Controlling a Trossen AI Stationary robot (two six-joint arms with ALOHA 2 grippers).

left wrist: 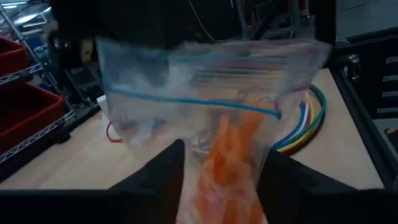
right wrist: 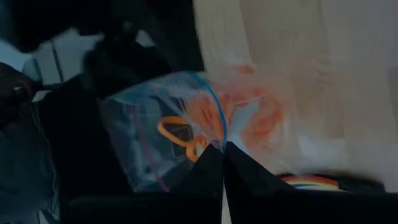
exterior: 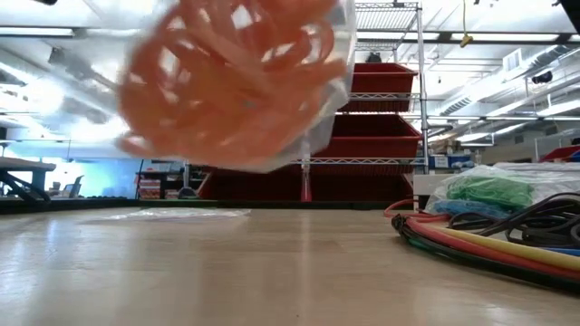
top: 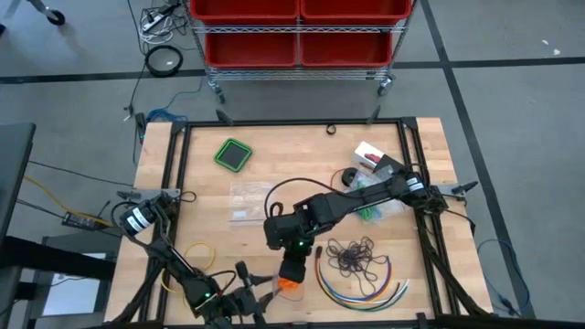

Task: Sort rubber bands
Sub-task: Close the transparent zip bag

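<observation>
A clear zip bag (exterior: 236, 81) stuffed with orange rubber bands (left wrist: 227, 155) hangs over the table's near edge, between both grippers. My right gripper (right wrist: 222, 146) comes down on it from above and is shut on its zip end. My left gripper (left wrist: 224, 152) reaches in level from the table's left (top: 265, 294), its fingers closing on either side of the bag's filled end. Loose dark purple rubber bands (top: 352, 256) lie on the table to the right. Green rubber bands in a bag (exterior: 489, 192) lie farther right. My left gripper has the bag's filled lower part (left wrist: 217, 186) between its two fingers, coming level from the table's left. The bag narrows where the fingers meet it, and the orange bands bunch there. My right gripper pinches the bag's edge by the blue zip line (right wrist: 208, 134) between its shut fingertips, slanting down from above. The bag hangs clear of the table.
Coloured cables (top: 361, 285) curve along the near edge right of the bag. A yellow ring (top: 196, 256) lies near left. Empty clear bags (top: 247, 201) lie mid-table, a green-rimmed black square (top: 233, 153) far left, and a white and red box (top: 370, 155) far right.
</observation>
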